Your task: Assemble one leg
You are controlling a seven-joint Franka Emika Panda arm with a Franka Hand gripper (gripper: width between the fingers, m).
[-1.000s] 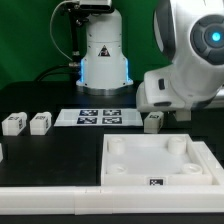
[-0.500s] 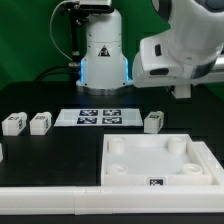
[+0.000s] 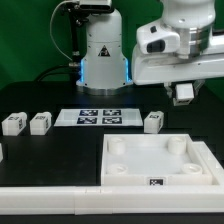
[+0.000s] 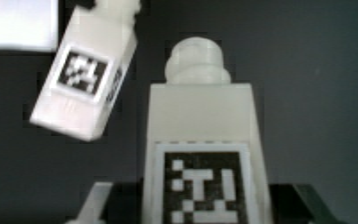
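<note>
At exterior view's right, hand (image 3: 184, 94) grips white blocky leg (image 4: 202, 120), rounded peg tip.

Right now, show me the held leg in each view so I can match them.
Exterior view: the held leg hangs in the gripper, high on the exterior view's right.
Wrist view: the held leg fills the middle, close up, with its tag facing the camera.
Shared landmark: the loose leg lying by the tray's far edge. It is probably the tilted leg seen beside the held one.
</note>
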